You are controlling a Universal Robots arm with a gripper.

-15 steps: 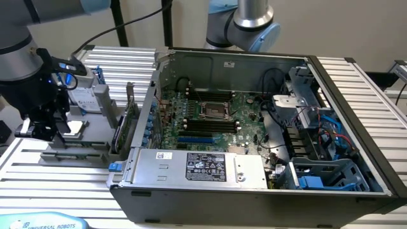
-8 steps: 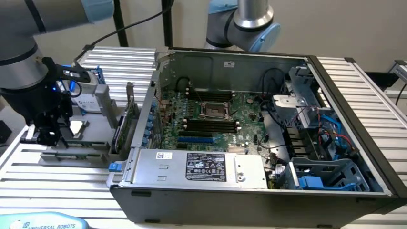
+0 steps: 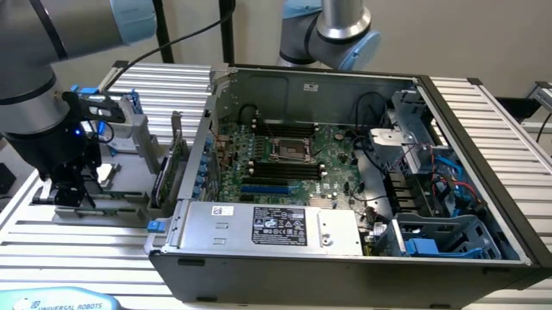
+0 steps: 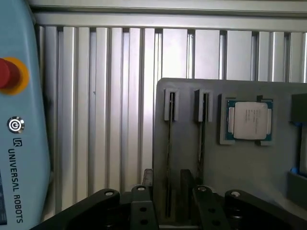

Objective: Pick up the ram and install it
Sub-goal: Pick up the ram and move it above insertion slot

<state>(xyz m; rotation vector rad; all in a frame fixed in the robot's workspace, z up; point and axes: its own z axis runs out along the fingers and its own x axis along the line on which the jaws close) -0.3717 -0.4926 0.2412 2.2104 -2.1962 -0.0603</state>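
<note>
Gripper [image 4: 169, 196] is hanging low over the grey tray [image 4: 189, 100], its jaws standing apart and straddling the ram [image 4: 169, 139] without clamping it. Ram is sitting edge-up in a tray slot, with a second stick [image 4: 202, 134] standing just beside it and the silver processor [image 4: 249, 120] resting further along. Tray is lying on the slatted table [image 4: 96, 96], at the exterior view's left of the open computer case [image 3: 345, 255], with the teach pendant [image 4: 21, 72] sitting near.
</note>
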